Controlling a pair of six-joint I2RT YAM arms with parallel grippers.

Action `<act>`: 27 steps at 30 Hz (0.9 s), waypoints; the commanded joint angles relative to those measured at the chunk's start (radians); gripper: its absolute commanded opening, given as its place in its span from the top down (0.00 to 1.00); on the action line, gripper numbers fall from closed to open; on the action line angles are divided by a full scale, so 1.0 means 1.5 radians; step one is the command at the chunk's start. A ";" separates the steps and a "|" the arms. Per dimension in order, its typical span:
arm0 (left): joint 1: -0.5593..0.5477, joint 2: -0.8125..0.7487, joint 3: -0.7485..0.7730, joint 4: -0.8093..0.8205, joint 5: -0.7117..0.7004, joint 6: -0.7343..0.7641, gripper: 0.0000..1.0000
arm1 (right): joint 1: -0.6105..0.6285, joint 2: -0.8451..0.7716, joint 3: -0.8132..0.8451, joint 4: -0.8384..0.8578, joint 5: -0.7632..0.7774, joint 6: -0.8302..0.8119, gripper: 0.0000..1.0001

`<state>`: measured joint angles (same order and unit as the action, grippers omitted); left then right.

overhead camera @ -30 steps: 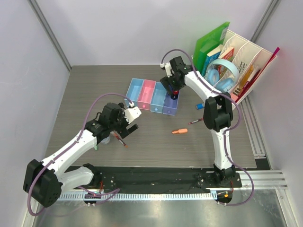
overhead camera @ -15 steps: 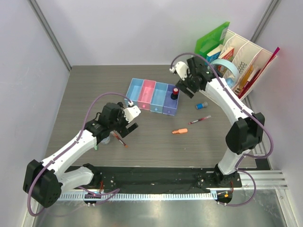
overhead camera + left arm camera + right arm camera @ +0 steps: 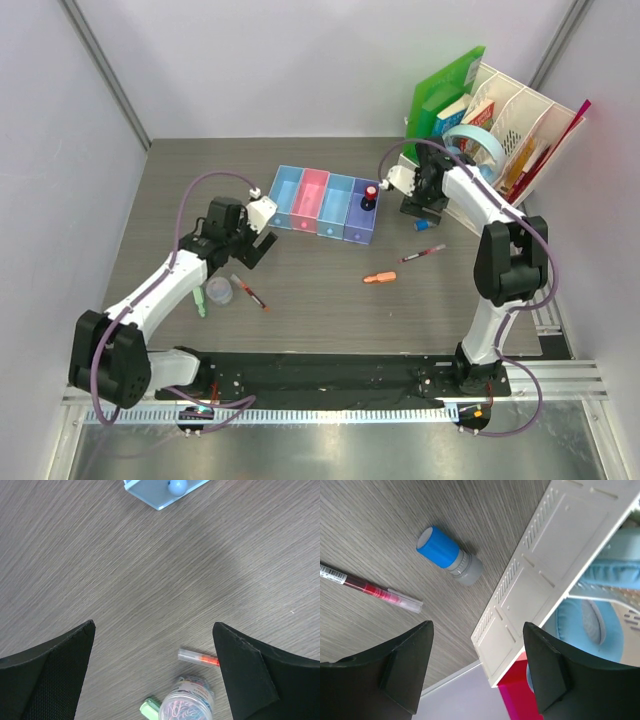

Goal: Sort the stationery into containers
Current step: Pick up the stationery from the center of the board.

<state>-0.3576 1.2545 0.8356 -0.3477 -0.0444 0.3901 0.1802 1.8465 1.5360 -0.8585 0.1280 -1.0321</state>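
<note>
Four joined trays sit mid-table: light blue (image 3: 285,188), pink (image 3: 312,195), light blue (image 3: 338,203), purple-blue (image 3: 360,222). A red-capped bit (image 3: 370,191) stands in the purple-blue tray. My right gripper (image 3: 417,203) is open and empty, just above a blue-capped bit (image 3: 447,555) and a red pen (image 3: 370,587). My left gripper (image 3: 255,248) is open and empty, left of the trays. Below it lie a translucent disc-shaped jar of clips (image 3: 189,702), a red pen (image 3: 199,657) and a green piece (image 3: 150,710). An orange piece (image 3: 378,278) lies mid-table.
The white perforated organizer (image 3: 515,125) with books, green folders (image 3: 440,95) and blue headphones (image 3: 475,160) stands at the back right, close to my right gripper; its wall (image 3: 560,565) fills the right part of the right wrist view. A tray corner (image 3: 165,490) shows at the top of the left wrist view.
My right gripper let go of the red-capped bit in the purple-blue tray and moved right, toward the blue-capped bit. My left gripper moved back from the jar and pen toward the trays.
</note>
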 commanded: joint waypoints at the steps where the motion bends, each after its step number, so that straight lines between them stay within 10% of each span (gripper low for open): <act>1: -0.002 0.013 0.036 0.009 -0.006 -0.016 0.00 | 0.005 0.031 0.000 0.022 0.004 -0.068 0.22; 27: -0.001 0.068 0.091 -0.036 -0.028 -0.013 0.00 | 0.010 0.135 -0.025 0.048 0.038 -0.152 0.32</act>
<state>-0.3595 1.3678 0.9379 -0.4004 -0.0795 0.3733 0.2100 2.0560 1.4971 -0.7986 0.1730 -1.2293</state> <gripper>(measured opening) 0.996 0.674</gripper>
